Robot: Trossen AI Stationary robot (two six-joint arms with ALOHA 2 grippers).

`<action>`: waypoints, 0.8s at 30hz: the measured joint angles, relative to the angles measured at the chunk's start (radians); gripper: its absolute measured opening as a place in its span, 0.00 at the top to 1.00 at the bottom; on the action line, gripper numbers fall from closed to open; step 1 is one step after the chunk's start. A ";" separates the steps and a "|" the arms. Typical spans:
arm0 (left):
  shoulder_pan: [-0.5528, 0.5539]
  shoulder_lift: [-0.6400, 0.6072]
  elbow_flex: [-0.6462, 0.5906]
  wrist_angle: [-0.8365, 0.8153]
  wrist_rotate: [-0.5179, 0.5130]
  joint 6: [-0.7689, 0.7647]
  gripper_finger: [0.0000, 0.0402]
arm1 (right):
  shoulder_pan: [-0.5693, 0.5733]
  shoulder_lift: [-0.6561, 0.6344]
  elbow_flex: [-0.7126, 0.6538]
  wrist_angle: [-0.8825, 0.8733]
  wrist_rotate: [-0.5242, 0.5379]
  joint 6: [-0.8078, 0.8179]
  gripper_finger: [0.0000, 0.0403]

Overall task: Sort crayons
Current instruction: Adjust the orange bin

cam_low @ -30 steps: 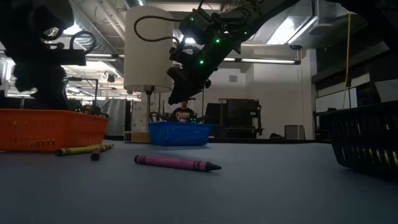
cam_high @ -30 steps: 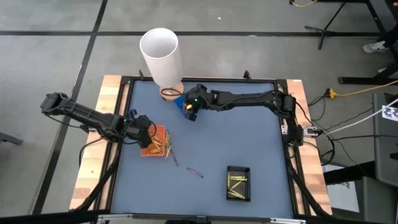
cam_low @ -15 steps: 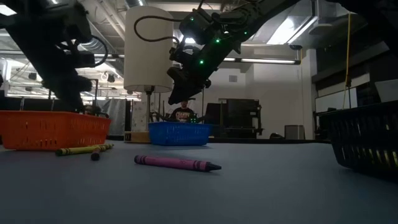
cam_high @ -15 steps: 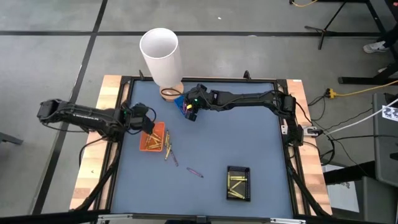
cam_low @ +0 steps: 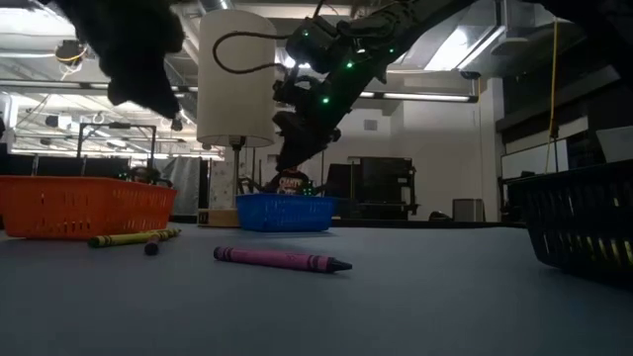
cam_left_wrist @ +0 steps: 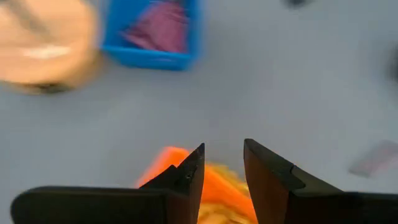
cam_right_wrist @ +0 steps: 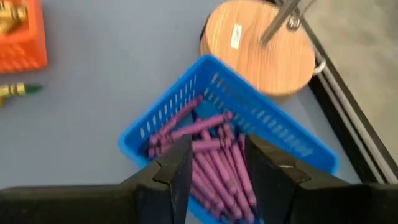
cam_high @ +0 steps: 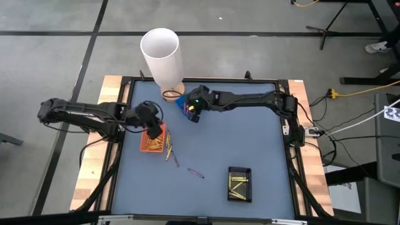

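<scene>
One purple crayon (cam_low: 280,260) lies mid-frame before the blue tray (cam_low: 284,212); both grippers, left gripper (cam_left_wrist: 222,163) and right gripper (cam_right_wrist: 214,155), hover empty, fingers parted.

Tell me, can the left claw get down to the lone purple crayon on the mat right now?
Probably yes. The left claw is open and empty over the orange tray, and bare mat surrounds the purple crayon; the right claw is off above the blue tray.

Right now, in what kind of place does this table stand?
Probably a robotics lab or workshop: bare concrete floor around the framed table, cables beside it, and strip ceiling lights with equipment behind.
</scene>
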 joint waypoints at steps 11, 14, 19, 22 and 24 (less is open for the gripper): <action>-0.244 0.061 0.011 0.080 0.221 -0.242 0.76 | 0.001 -0.071 0.001 -0.189 -0.005 0.000 0.64; -0.322 0.121 0.011 0.078 0.226 -0.358 0.76 | 0.000 -0.075 0.001 -0.218 -0.011 0.000 0.64; -0.405 0.231 0.011 0.083 0.276 -0.573 0.76 | 0.000 -0.075 0.001 -0.263 -0.047 0.000 0.64; -0.436 0.298 0.011 0.105 0.323 -0.672 0.76 | 0.001 -0.075 0.001 -0.275 -0.060 0.000 0.64; -0.451 0.339 0.011 0.134 0.354 -0.726 0.76 | 0.001 -0.075 0.001 -0.273 -0.068 0.000 0.64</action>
